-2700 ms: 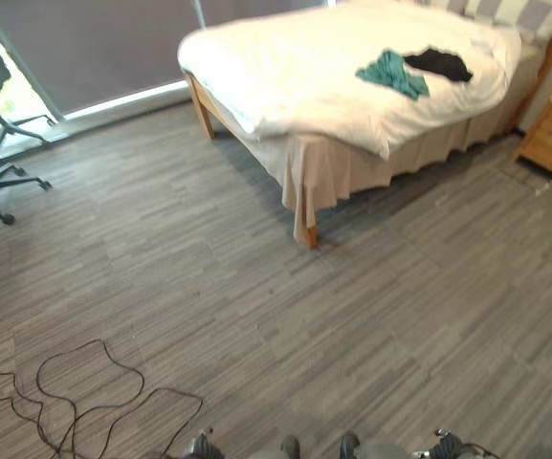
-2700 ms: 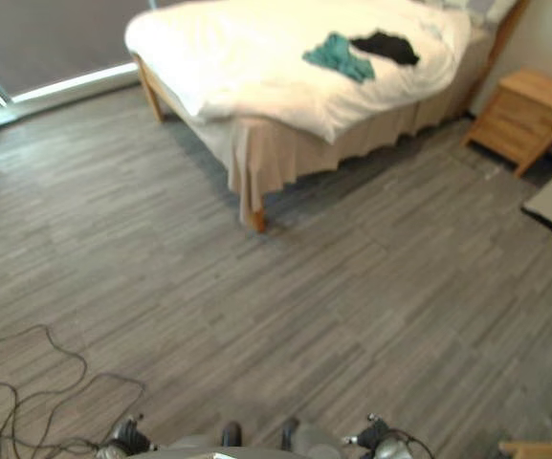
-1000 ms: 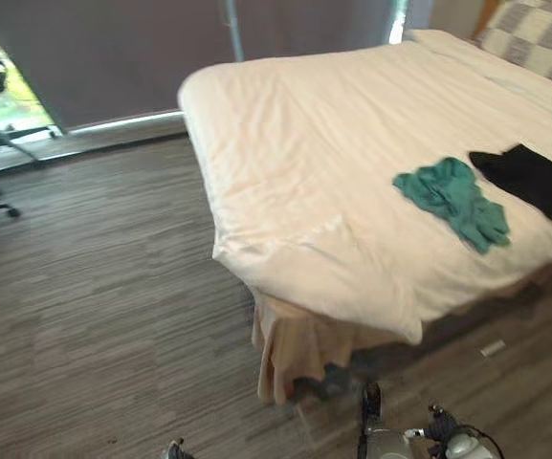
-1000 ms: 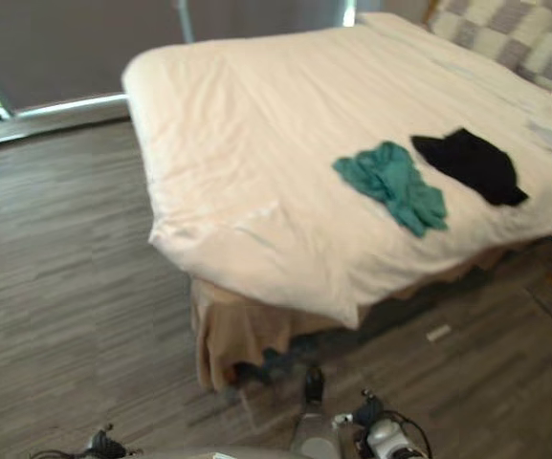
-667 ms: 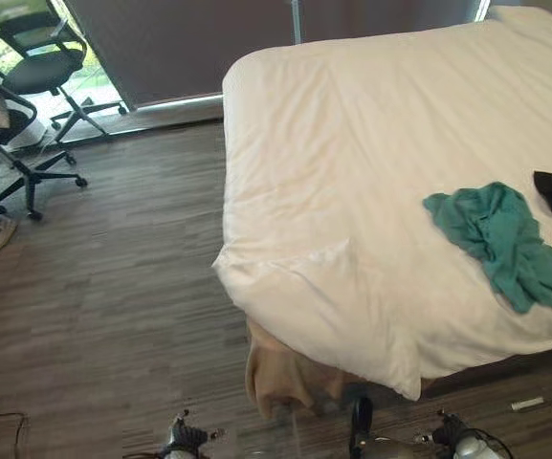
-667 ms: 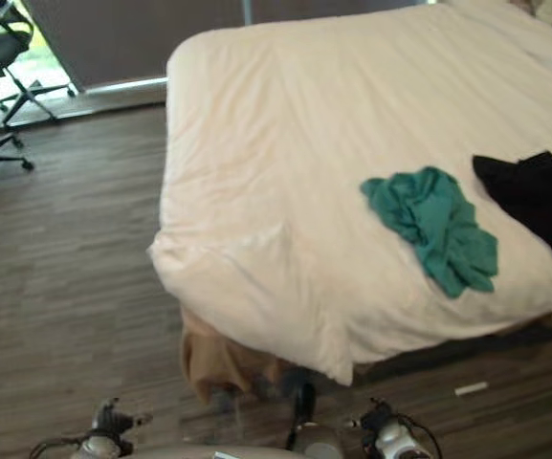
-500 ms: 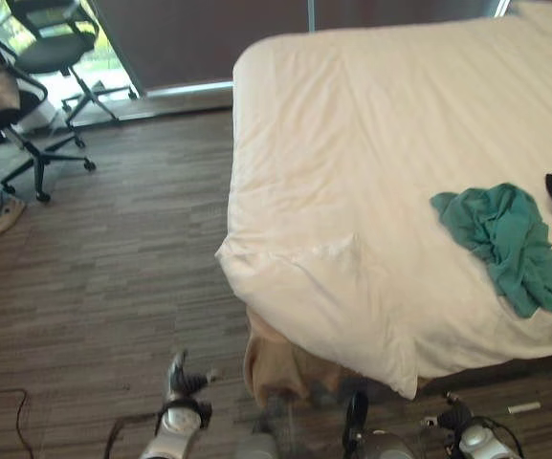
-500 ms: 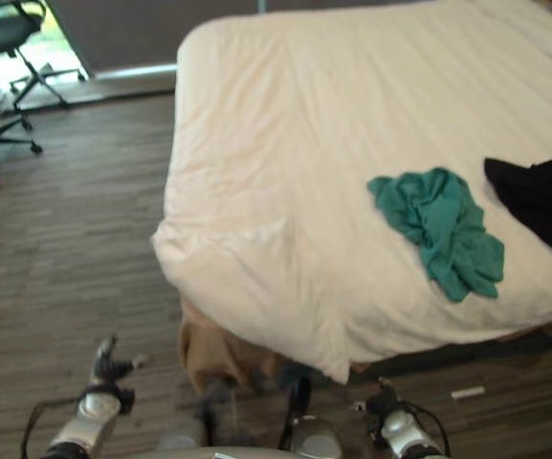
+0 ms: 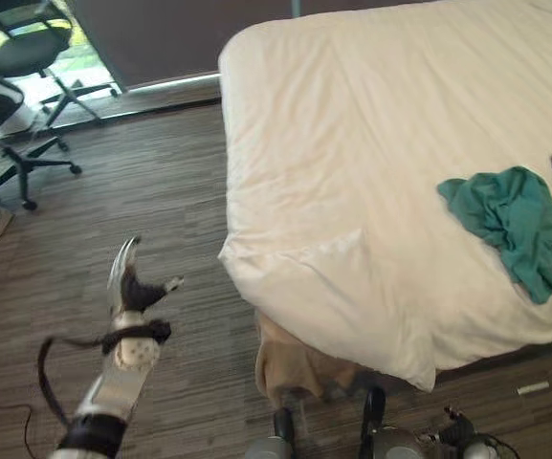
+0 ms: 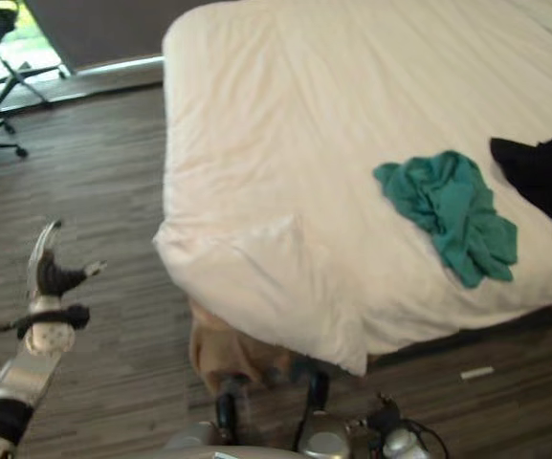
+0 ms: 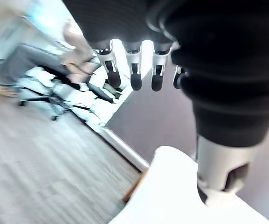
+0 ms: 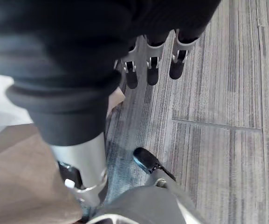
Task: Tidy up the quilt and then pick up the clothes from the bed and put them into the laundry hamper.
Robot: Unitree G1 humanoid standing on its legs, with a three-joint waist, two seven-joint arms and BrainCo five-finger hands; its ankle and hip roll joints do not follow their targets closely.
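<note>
Here, near to far:
Right hand [image 12: 153,56]: hangs low over the grey floor [image 12: 227,84], fingers loose and holding nothing.
Left hand [image 9: 127,287]: lifted up over the floor beside the bed [image 9: 285,368], fingers straight, thumb stuck out, holding nothing.
Quilt [image 9: 371,172]: white and puffy, spread over the bed (the near corner is folded back on itself and droops off the edge).
Green clothes [image 9: 515,225]: a crumpled heap lying on the quilt.
Black clothes [image 10: 548,177]: on the quilt just past the green ones.
Chair [image 9: 27,57]: far off by the window.
</note>
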